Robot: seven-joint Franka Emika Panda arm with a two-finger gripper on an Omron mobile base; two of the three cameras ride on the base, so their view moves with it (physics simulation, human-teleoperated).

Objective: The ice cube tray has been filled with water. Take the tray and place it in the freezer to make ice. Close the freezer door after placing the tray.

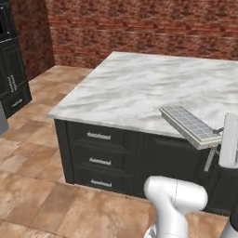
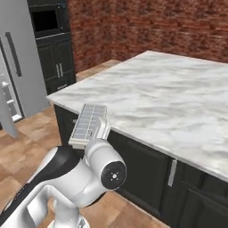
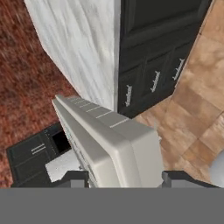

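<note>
- One pale grey rectangular ice cube tray (image 1: pixel 190 125) with a grid of small bluish square cells is off the white marble island counter (image 1: pixel 139 88); I see it in the air over the counter's near edge, jutting out past the black drawer fronts (image 1: pixel 99 160).
- My two-finger gripper (image 3: pixel 118 177) is clamped on the tray's near short end: in the hand view the dark fingertips (image 3: pixel 74 177) sit either side of the pale slab, jaws partly closed against its thickness.
- For the carry I want the tray level, since the cells hold water (image 2: pixel 87 122); a slow swing with no wrist roll seems the safe way, and I would drive the base gently.
- Across the tiled floor, the silver-grey fridge (image 2: pixel 20 62) with its dark bar handle stands at the left of the right base view. A grey panel (image 2: pixel 8 111) leaning out near it may be the freezer door standing open, but it is cut off at the frame edge and I cannot be sure.
- Its long axis runs away from the hand, pointing from the gripped end out over the counter, diagonal to the counter's edge in both base views.
- Held by one end only, the far end could droop, so I would watch its tilt.
</note>
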